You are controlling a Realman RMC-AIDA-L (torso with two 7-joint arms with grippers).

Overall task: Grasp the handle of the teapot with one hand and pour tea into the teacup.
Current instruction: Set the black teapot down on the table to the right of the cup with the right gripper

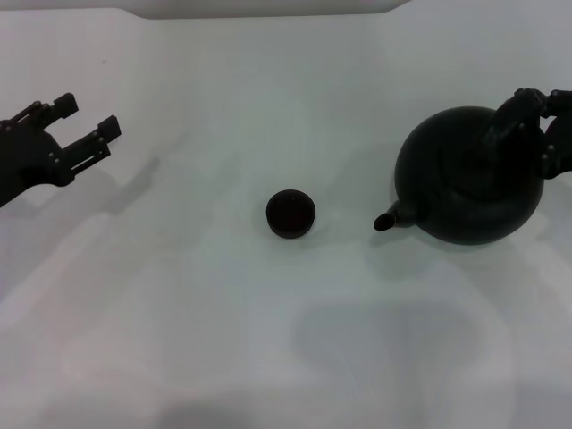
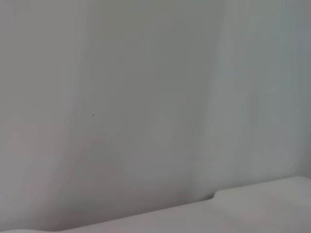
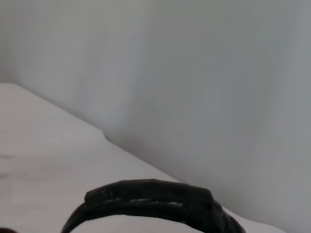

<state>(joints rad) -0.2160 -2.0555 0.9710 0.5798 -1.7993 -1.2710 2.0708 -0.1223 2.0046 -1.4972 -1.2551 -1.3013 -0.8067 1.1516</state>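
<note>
**Right gripper at the teapot's handle, cup waiting to the pot's spout side**

The white table [image 1: 268,357] carries only two things, both dark. The larger is the teapot [image 1: 465,183], upright on the robot's right side, its bulbous body near the table's right edge and its short spout [image 1: 391,219] aimed toward the middle. Directly in the spout's line, a clear gap away, sits the teacup [image 1: 290,214], small, round and upright at the centre of the table.

The right gripper [image 1: 527,121] is over the far-right part of the pot, right where the handle [image 3: 155,201] arches across the top. From the wrist camera the handle's ribbed arch fills the near foreground, so the gripper sits very close to it. Whether the fingers have clamped the handle or merely straddle it cannot be told; dark fingers against a dark pot hide the contact.

The left gripper [image 1: 80,134] hangs over the far left of the table with its fingers spread and nothing in them, well apart from both cup and pot.

The right arm is plainly the nearer one. The pour would mean carrying the pot leftward until the spout is above the cup. Nothing stands between them.
</note>
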